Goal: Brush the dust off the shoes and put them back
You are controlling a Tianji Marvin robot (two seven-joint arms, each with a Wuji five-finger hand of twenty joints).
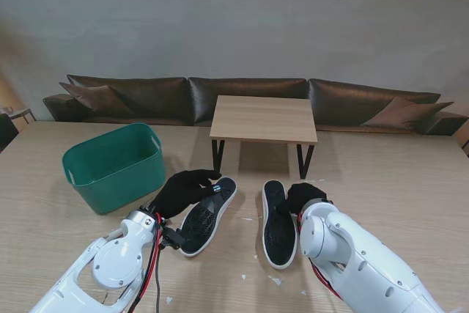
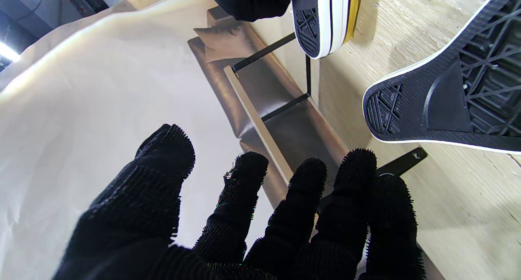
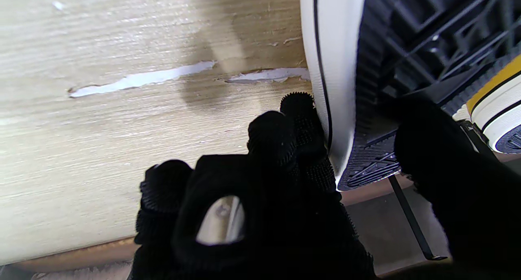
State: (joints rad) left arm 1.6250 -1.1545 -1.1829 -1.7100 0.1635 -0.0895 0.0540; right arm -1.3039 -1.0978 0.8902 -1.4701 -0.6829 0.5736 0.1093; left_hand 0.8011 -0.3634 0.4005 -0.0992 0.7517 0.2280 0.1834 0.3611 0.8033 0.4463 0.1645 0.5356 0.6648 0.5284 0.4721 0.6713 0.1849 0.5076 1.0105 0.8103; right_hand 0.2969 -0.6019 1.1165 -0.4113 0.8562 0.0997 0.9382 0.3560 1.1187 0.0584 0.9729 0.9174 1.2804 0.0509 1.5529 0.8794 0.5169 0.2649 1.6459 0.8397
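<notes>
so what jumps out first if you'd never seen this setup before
Two black-soled shoes lying sole-up mid-table: the left shoe and the right shoe. The black-gloved right hand grips the right shoe's right side, fingers on its white edge, while the left hand hovers open beside the left shoe. A green basket stands at the left.

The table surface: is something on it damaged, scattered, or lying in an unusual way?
Yes. Both shoes lie sole up: the left shoe and the right shoe. The right wrist view shows pale gouges where the table's wood surface looks chipped. Small white scraps lie scattered nearer to me.
</notes>
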